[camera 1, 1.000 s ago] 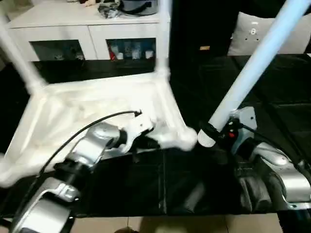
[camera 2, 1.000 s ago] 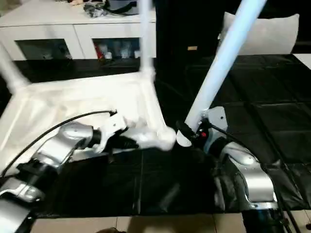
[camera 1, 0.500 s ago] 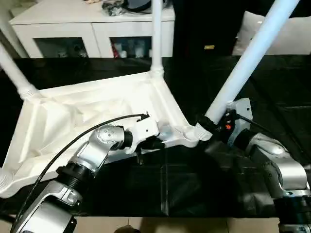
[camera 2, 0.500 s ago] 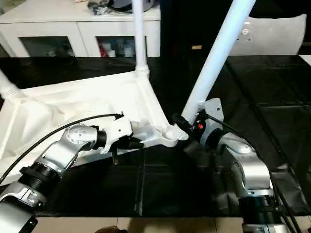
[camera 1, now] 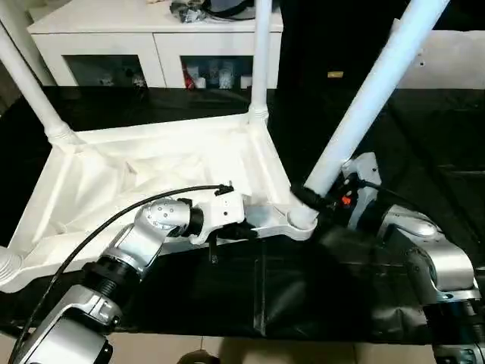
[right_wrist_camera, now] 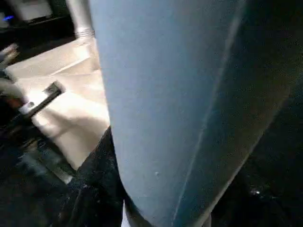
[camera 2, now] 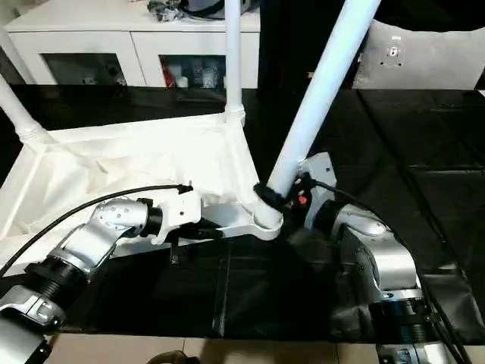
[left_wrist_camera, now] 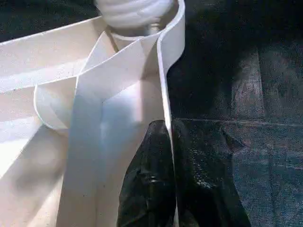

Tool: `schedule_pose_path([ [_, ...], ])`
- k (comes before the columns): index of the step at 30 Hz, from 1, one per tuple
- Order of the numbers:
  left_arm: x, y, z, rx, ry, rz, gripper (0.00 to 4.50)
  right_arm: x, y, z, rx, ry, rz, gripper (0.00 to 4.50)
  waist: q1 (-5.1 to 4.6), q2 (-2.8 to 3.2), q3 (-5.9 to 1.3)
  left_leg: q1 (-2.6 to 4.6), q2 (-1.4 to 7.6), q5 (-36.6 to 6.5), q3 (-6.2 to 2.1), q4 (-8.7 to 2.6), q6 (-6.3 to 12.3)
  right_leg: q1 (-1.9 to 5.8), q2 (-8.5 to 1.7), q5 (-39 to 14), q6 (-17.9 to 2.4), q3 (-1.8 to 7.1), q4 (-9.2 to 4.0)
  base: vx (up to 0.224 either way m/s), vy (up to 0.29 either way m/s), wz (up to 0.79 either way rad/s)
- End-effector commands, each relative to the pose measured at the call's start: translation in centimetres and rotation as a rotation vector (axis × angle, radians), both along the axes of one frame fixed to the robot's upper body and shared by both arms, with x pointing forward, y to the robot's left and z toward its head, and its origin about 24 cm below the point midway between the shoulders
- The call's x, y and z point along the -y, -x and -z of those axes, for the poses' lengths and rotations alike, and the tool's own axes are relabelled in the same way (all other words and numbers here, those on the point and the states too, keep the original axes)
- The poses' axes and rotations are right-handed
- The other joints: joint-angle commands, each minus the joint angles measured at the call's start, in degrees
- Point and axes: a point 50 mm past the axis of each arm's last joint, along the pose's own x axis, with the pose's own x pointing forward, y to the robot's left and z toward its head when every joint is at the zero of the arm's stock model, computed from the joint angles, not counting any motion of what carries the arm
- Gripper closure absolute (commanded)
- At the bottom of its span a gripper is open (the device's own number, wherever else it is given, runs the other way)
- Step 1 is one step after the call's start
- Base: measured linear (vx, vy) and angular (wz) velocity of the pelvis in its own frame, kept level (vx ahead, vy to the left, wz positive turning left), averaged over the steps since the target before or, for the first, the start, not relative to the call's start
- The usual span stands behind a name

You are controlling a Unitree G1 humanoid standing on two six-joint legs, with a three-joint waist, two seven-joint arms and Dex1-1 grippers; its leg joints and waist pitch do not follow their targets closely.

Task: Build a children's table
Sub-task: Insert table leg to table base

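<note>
nearest the camera, two silver forearms reach out over a bench (camera 1: 318,303) covered in black sheeting. the left hand (camera 1: 231,230) is closed on the near rim of the upturned table top (camera 1: 151,174); in the left wrist view its black fingers (left_wrist_camera: 151,189) pinch the thin white wall from both sides, one inside and one outside. a black cable (camera 1: 136,208) arcs over that forearm to the wrist.

to the right, the right hand (camera 1: 312,201) grips the tilted leg (camera 1: 364,98) just above its lower end, black fingers wrapped round it. that end sits at the top's near right corner socket (camera 1: 297,221), and the leg leans up and away to the right, out of the top of the picture. whether the end is fully seated in the socket cannot be told. in the right wrist view the same leg (right_wrist_camera: 189,94) stands close in front of the lens.

the white top lies underside up on the bench, ribs showing inside its raised rim. farther back two legs stand in its far corners: one at the far left (camera 1: 30,83), leaning a little, and one at the far right (camera 1: 261,61), nearly upright. at the near left corner a ribbed white collar (camera 1: 9,267) shows at the picture's edge.

beyond the bench stands a white cabinet (camera 1: 151,45) with small things behind glass doors and clutter on top.
</note>
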Motion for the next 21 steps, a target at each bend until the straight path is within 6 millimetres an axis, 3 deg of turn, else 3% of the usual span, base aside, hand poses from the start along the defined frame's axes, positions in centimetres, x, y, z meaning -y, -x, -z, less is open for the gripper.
schedule_pose_path([
  [1, 0.1, 0.3, 0.5, -0.005, -0.043, 0.050, 4.50, -0.7, 0.0, -1.0, 0.014, 0.009, -0.078, 2.62, 0.13, -1.33, -3.82, 0.92, 4.88, -3.2, -1.43, -3.73, 5.44, 2.40, -5.86, 3.8, -14.4, 2.69, -3.77, 0.000, 0.000, 0.00],
  [3, 0.0, 0.4, 0.7, -0.026, -0.056, 0.057, 4.50, -0.7, -0.2, -0.8, -0.008, 0.043, -0.102, 2.62, 0.09, -1.26, -3.78, 0.92, 4.89, -3.4, -1.40, -3.72, 5.20, 2.33, -5.89, 3.2, -14.4, 2.73, -3.84, 0.000, 0.000, 0.00],
  [4, -0.1, 0.4, 0.7, -0.029, -0.060, 0.059, 4.50, -0.7, -0.2, -0.7, -0.013, 0.050, -0.107, 2.62, 0.05, -1.61, -3.74, 0.93, 4.91, -3.6, -1.36, -3.78, 5.12, 2.34, -5.86, 2.9, -14.4, 2.72, -3.91, 0.000, 0.000, 0.00],
  [6, -0.2, 0.4, 0.8, -0.053, -0.066, 0.064, 4.50, -0.4, -0.6, -0.3, -0.034, 0.103, -0.103, 2.62, 0.12, -1.40, -3.71, 0.97, 4.92, -3.7, -1.36, -3.78, 4.76, 2.25, -5.93, 2.3, -14.4, 2.77, -3.93, 0.000, 0.000, 0.00],
  [9, -0.3, 0.4, 0.8, -0.073, -0.072, 0.075, 4.50, -0.2, -0.8, 0.3, -0.079, 0.130, -0.103, 2.62, 0.05, -1.72, -3.77, 1.06, 4.89, -3.7, -1.28, -3.81, 4.07, 2.31, -5.94, 2.8, -14.8, 2.80, -3.82, 0.000, 0.000, 0.00],
  [10, -0.3, 0.4, 0.8, -0.075, -0.078, 0.076, 4.50, -0.2, -0.8, 0.5, -0.090, 0.140, -0.110, 2.62, 0.06, -2.07, -3.78, 1.10, 4.91, -3.5, -1.25, -3.83, 4.21, 2.34, -5.86, 3.3, -14.9, 2.77, -3.81, 0.000, 0.000, 0.00],
  [13, -0.5, 0.2, 0.8, -0.081, -0.096, 0.093, 4.50, -0.1, -0.9, 1.0, -0.124, 0.172, -0.127, 2.62, 0.12, -1.95, -3.79, 1.14, 4.93, -3.6, -1.15, -3.72, 4.41, 2.24, -6.00, 3.7, -15.2, 2.78, -3.75, 0.000, 0.000, 0.00],
  [21, -0.1, -0.3, 0.2, -0.065, -0.089, 0.103, 4.50, -0.2, -1.1, 1.5, -0.169, 0.156, -0.164, 2.62, 0.11, -2.09, -3.64, 1.48, 5.20, -7.1, -0.98, -4.15, 2.18, 2.19, -5.99, 0.5, -15.0, 2.85, -4.21, 0.000, 0.000, 0.00],
])
